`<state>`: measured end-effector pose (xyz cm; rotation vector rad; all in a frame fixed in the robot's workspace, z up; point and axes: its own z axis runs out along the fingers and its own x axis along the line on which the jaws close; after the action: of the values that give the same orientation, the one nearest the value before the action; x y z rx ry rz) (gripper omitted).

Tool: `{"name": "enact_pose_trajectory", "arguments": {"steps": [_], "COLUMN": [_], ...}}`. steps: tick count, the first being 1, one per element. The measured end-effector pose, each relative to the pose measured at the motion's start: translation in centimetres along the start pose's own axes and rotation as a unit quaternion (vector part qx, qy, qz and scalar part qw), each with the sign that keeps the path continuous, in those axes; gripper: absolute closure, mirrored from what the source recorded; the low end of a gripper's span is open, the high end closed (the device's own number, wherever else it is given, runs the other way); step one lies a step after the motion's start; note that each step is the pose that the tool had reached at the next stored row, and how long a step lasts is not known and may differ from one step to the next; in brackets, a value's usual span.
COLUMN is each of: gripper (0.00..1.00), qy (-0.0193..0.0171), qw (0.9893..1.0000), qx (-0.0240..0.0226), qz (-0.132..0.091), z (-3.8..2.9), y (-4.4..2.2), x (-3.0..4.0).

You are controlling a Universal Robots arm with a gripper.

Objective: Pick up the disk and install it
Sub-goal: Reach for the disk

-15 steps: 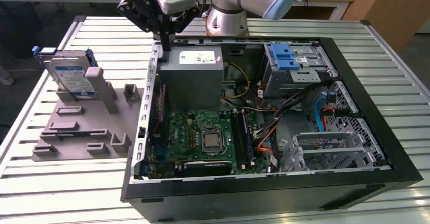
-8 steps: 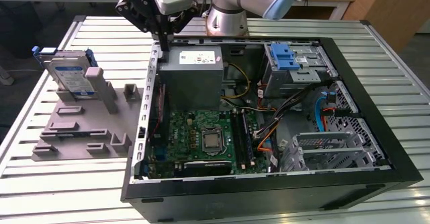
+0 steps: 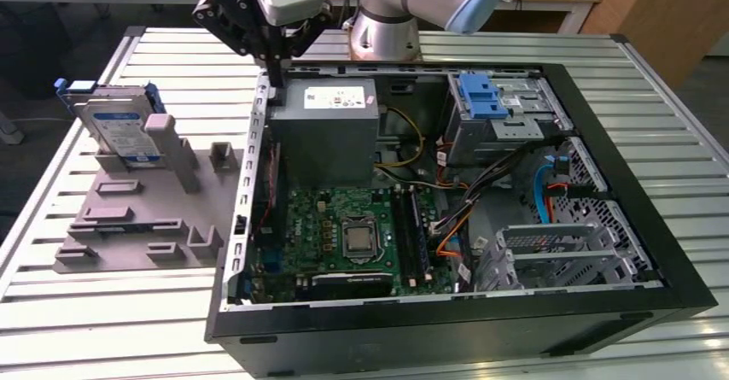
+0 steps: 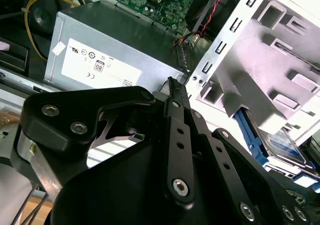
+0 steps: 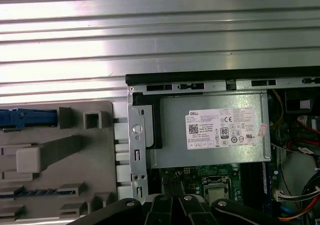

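Note:
The disk (image 3: 118, 130) stands upright on its edge in a grey holder (image 3: 137, 218) at the exterior view's left, outside the computer case. Its blue-and-white label faces forward and a blue carrier frame edges it. My gripper (image 3: 273, 74) hangs over the case's rear left wall, to the right of the disk and apart from it. Its black fingers are shut together with nothing between them. In the second wrist view the gripper (image 4: 172, 85) points at the case wall, and the disk (image 4: 281, 141) shows beyond the holder. In the first wrist view the disk's blue frame (image 5: 25, 117) shows edge-on.
The open computer case (image 3: 638, 141) lies on a ribbed metal table (image 3: 137, 320). Inside are a grey power supply box (image 3: 324, 132), a green motherboard (image 3: 341, 235), a blue latch (image 3: 481, 98) on a drive bay, a metal drive cage (image 3: 564, 252) and loose cables.

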<state>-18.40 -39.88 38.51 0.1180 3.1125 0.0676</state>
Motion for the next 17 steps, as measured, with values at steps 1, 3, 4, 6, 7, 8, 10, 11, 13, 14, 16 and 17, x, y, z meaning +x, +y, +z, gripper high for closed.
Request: {"name": "enact_pose_trajectory", "arguments": {"steps": [1, 3, 4, 6, 7, 8, 10, 11, 13, 14, 16, 17], "gripper": [0.89, 0.89, 0.89, 0.89, 0.89, 0.89, 0.89, 0.89, 0.89, 0.89, 0.89, 0.89], "qy": [0.0000, 0.0000, 0.0000, 0.0000, 0.0000, 0.0000, 0.0000, 0.0000, 0.0000, 0.0000, 0.0000, 0.0000], "qw": [1.0000, 1.0000, 1.0000, 1.0000, 1.0000, 1.0000, 1.0000, 1.0000, 1.0000, 1.0000, 1.0000, 1.0000], "qx": [0.0000, 0.0000, 0.0000, 0.0000, 0.0000, 0.0000, 0.0000, 0.0000, 0.0000, 0.0000, 0.0000, 0.0000], "qz": [0.000, 0.000, 0.000, 0.000, 0.000, 0.000, 0.000, 0.000, 0.000, 0.000, 0.000, 0.000], "z": [0.01, 0.03, 0.04, 0.06, 0.06, 0.07, 0.08, 0.09, 0.11, 0.12, 0.14, 0.15], "y": [0.00, -0.01, -0.01, -0.02, -0.02, -0.03, -0.03, -0.03, -0.04, -0.04, -0.05, -0.05], "x": [0.04, 0.12, 0.16, 0.22, 0.26, 0.29, 0.36, 0.40, 0.47, 0.51, 0.58, 0.61]}}
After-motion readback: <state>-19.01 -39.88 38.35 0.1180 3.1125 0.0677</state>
